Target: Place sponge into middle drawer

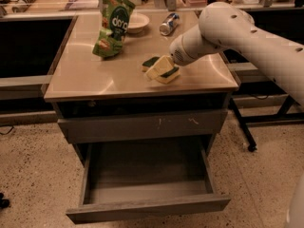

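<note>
– Tan counter [90,77] first: broad flat top on a grey cabinet, speckled floor around it. Biggest thing in view. What does the second observer log next?

– White arm [251,39], thick and smooth, entering from the right edge and sloping down leftward over the counter's right half. Then the middle drawer [147,172].

– Position of that drawer?

– Pulled well out below the cabinet, plain front panel nearest the camera, grey floor showing. Above it sits a closed grey drawer front [142,126] with small pale scratch marks right of centre.

– On the counter, back left?

– Green snack bag [113,26], upright and leaning, crumpled. Just behind it to the right a pale bowl [138,22]; further right a can [169,23] lying on its side. Bowl and can sit apart.

– And the sponge [150,62]?

– On the counter, right of centre, well above and apart from the drawer. Dark green face shows at its left end; the rest is covered.

– Covered by what?

– The pincer [161,70], pale, at the arm's tip, low over the counter and overlapping the sponge. A second dark green patch shows at its right side. How far the pincer is open cannot be told, nor whether it has the sponge gripped or merely rests against it.
</note>
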### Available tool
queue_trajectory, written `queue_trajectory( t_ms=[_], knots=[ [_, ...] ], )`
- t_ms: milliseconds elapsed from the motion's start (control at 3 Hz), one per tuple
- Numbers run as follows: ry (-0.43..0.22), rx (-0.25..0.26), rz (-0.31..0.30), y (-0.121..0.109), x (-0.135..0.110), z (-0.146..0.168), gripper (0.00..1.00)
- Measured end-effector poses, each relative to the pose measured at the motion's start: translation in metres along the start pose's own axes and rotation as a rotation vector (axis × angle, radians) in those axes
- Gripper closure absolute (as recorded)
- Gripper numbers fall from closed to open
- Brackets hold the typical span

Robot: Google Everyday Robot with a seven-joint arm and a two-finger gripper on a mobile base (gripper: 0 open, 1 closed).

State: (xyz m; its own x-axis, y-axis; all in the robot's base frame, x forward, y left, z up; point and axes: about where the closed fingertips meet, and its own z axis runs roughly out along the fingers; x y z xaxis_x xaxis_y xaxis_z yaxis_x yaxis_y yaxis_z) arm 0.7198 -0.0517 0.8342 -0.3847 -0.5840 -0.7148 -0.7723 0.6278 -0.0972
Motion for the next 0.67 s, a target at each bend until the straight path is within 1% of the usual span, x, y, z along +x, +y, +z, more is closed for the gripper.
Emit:
queue_trajectory(
  t_ms=[333,667],
  knots=[
    [0.016,0.009,0.032,-0.0059,0.0083,0.0123,0.0],
    [0.026,0.013,0.055,-0.0092,0.0145,0.0181,0.18]
  ],
)
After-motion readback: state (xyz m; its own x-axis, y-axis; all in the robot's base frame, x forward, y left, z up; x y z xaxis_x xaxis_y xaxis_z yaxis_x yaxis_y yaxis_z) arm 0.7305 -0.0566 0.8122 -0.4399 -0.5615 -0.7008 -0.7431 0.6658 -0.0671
